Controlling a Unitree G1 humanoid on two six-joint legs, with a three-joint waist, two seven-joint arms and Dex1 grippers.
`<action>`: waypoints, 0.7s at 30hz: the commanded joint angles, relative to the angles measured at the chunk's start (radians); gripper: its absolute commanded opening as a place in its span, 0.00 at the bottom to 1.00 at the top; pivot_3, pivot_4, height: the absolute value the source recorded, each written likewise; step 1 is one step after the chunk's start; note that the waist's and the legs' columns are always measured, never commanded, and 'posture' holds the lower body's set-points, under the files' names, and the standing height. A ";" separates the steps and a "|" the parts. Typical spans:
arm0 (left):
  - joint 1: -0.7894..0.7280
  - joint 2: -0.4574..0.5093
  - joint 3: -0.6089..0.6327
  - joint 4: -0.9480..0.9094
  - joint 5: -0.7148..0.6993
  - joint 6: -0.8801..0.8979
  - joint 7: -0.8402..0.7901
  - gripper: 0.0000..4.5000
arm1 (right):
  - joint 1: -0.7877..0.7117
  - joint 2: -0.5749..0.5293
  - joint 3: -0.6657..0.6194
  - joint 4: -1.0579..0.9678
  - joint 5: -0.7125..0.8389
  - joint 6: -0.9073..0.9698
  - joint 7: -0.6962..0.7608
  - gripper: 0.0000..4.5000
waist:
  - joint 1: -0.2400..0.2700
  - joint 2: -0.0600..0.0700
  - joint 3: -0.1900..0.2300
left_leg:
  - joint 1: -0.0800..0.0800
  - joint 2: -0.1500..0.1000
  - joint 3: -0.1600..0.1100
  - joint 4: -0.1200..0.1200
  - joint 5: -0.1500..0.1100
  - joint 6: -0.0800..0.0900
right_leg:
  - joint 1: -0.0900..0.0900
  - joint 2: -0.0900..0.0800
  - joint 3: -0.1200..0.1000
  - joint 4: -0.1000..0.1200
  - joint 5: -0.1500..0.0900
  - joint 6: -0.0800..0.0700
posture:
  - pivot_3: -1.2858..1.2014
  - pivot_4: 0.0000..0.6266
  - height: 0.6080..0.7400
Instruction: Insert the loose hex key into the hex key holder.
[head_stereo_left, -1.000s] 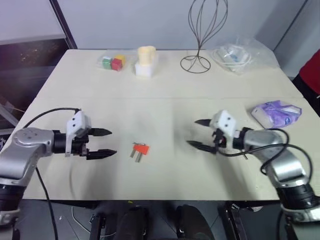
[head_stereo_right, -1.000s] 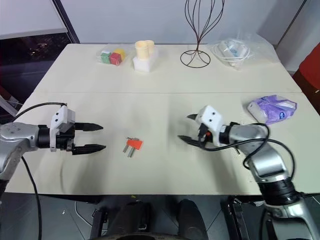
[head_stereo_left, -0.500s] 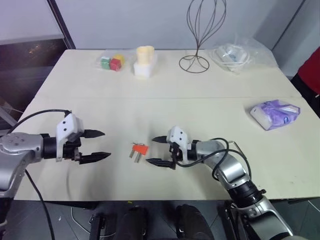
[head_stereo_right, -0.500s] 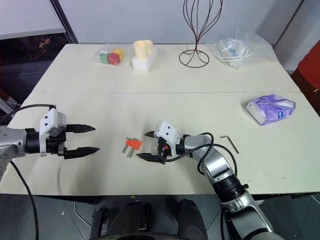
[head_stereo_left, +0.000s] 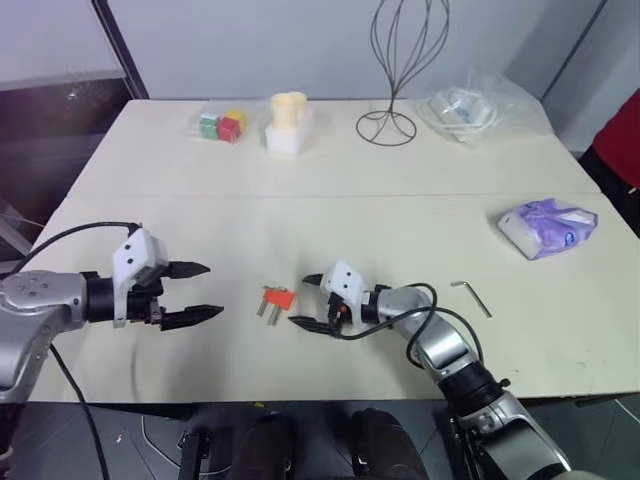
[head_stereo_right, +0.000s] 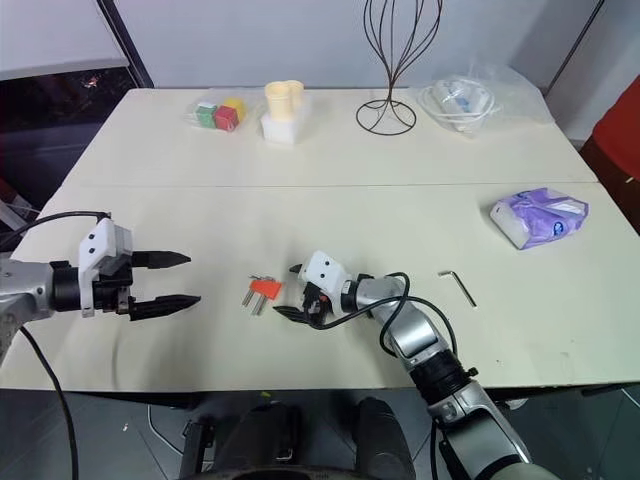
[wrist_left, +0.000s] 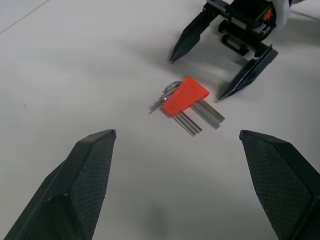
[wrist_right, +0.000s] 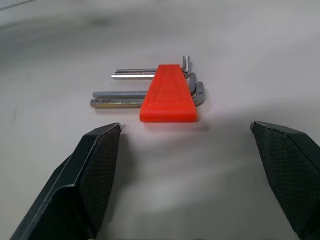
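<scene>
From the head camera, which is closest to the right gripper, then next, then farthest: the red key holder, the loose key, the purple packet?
1. hex key holder, just beside the right gripper, on its left.
2. loose hex key, farther right.
3. purple packet, far right, farther back.

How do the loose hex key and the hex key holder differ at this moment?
The loose hex key is a thin grey bent rod; the hex key holder is a red block with several keys through it. The holder lies just ahead of the right gripper, whose jaws are open; the loose key lies apart, beyond that arm. Both rest flat on the table, ungripped.
</scene>
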 joint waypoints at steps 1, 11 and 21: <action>-0.006 -0.002 0.023 -0.010 -0.009 -0.012 0.003 0.92 | -0.009 0.021 0.016 0.006 -0.016 -0.015 -0.007 0.96 | -0.001 0.000 0.000 | 0.000 0.000 0.000 0.000 0.000 0.000 | 0.000 0.000 0.000 0.000 0.000 0.000 | 0.52 0.24 1.00; -0.004 -0.017 0.016 0.006 0.000 -0.027 0.009 0.92 | -0.020 0.041 0.028 0.044 -0.047 -0.039 -0.008 0.84 | -0.002 0.000 0.000 | 0.001 0.000 0.000 -0.001 0.000 0.000 | 0.000 0.000 0.000 0.000 0.000 0.000 | 0.52 0.24 1.00; -0.004 -0.027 0.025 0.012 0.001 -0.032 0.018 0.92 | -0.037 0.035 0.048 0.083 -0.088 -0.090 -0.001 0.22 | -0.002 0.000 0.000 | 0.003 0.000 0.000 -0.001 0.000 0.000 | 0.002 0.000 0.000 0.001 0.000 0.000 | 0.52 0.24 1.00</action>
